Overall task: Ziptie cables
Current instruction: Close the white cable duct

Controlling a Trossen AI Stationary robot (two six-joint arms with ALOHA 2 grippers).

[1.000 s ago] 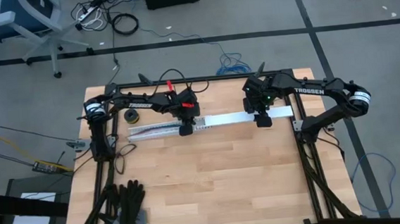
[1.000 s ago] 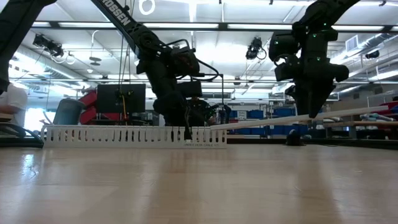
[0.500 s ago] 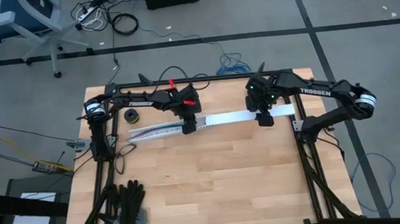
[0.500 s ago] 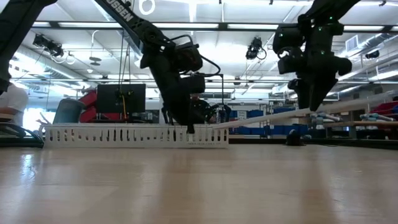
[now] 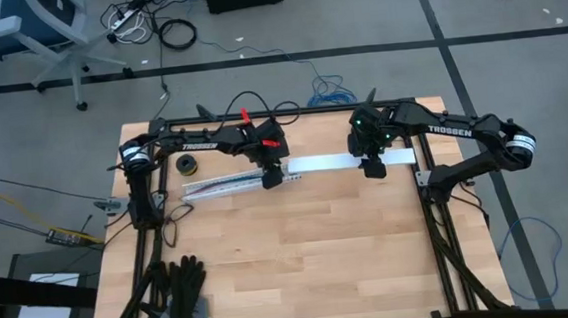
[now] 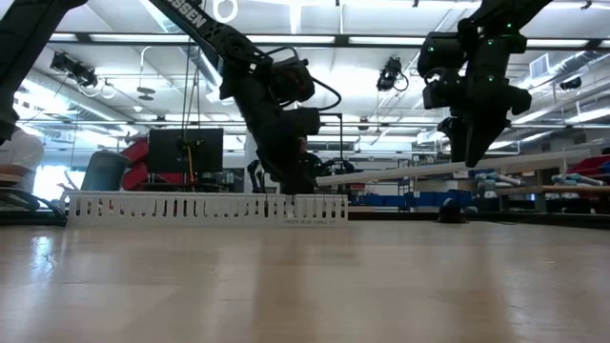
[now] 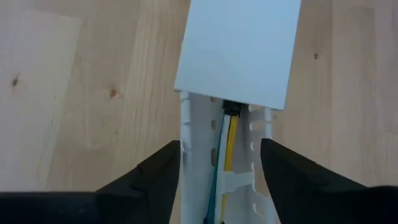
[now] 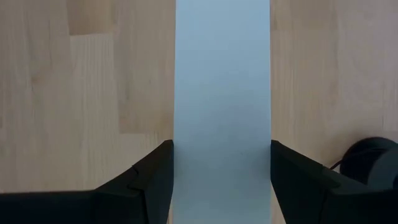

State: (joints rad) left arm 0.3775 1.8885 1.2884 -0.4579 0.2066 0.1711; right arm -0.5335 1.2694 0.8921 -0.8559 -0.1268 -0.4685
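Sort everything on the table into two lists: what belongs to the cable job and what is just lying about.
Part of the job:
- cables, lying in the slotted channel
- flat white cover strip, held by the right gripper
- left gripper, over the channel

Lying about:
- black gloves at the table's near left corner
- small dark roll by the left arm's base
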